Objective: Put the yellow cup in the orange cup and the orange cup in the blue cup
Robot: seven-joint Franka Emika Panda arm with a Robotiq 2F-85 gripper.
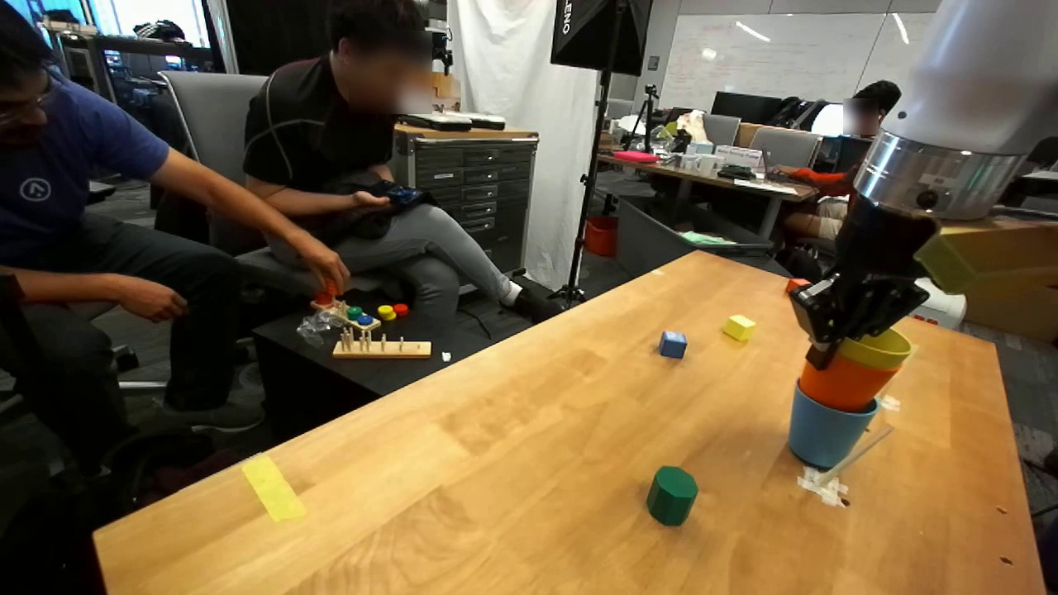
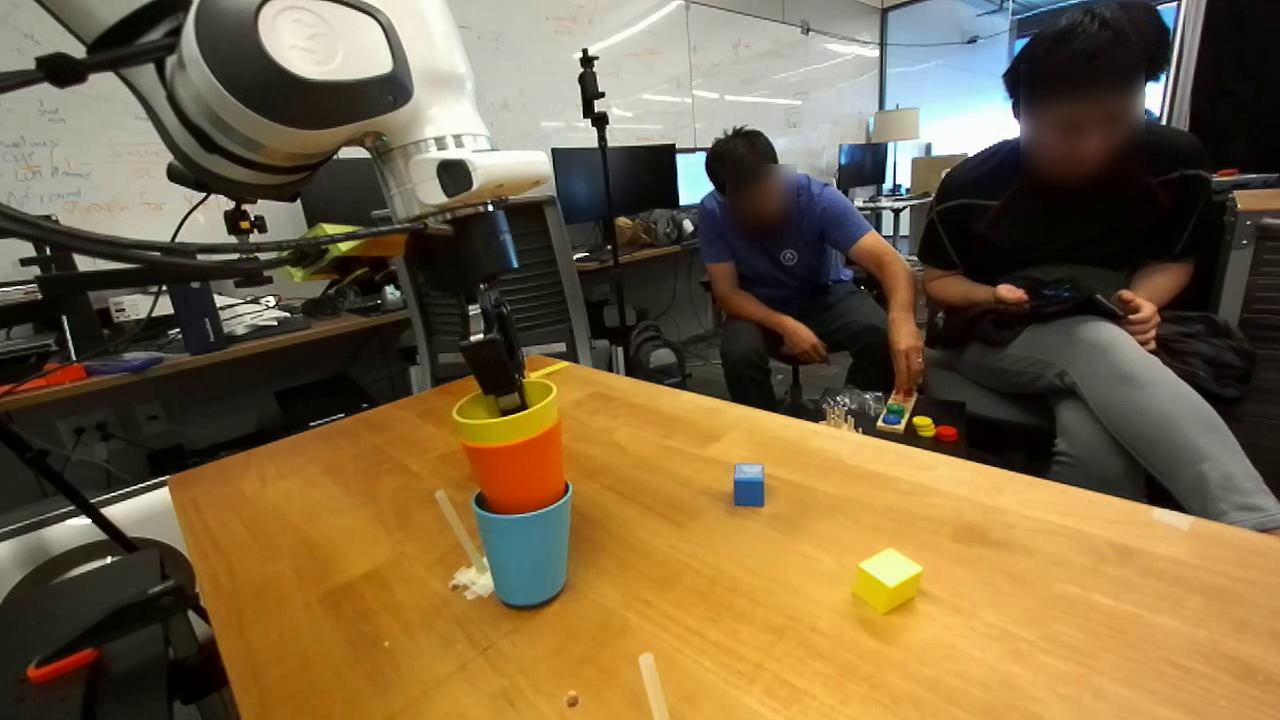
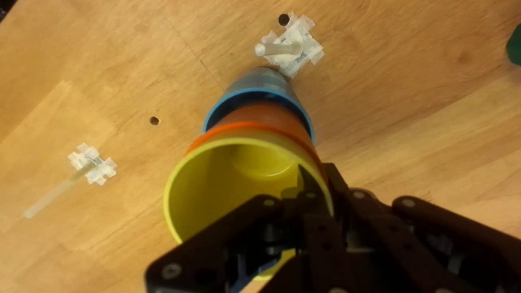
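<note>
The yellow cup [image 1: 883, 350] sits inside the orange cup [image 1: 847, 380], its rim standing above the orange one. The orange cup's lower part is in the mouth of the blue cup [image 1: 829, 430], which stands upright on the table. The same stack of yellow cup [image 2: 500, 432], orange cup [image 2: 516, 470] and blue cup [image 2: 525, 550] shows in an exterior view. In the wrist view my gripper [image 3: 319, 175] is shut on the cup walls, one finger inside the yellow cup [image 3: 220, 183], one outside the orange cup [image 3: 264, 114]. The blue cup [image 3: 260, 79] is below. The orange cup's bottom is hidden.
A clear stick [image 1: 860, 454] taped to the table stands close beside the blue cup. Another taped stick [image 3: 61, 189] shows in the wrist view. A green block [image 1: 672, 496], a blue block [image 2: 748, 484] and a yellow block [image 2: 888, 580] lie on the table. Two people sit beyond its edge.
</note>
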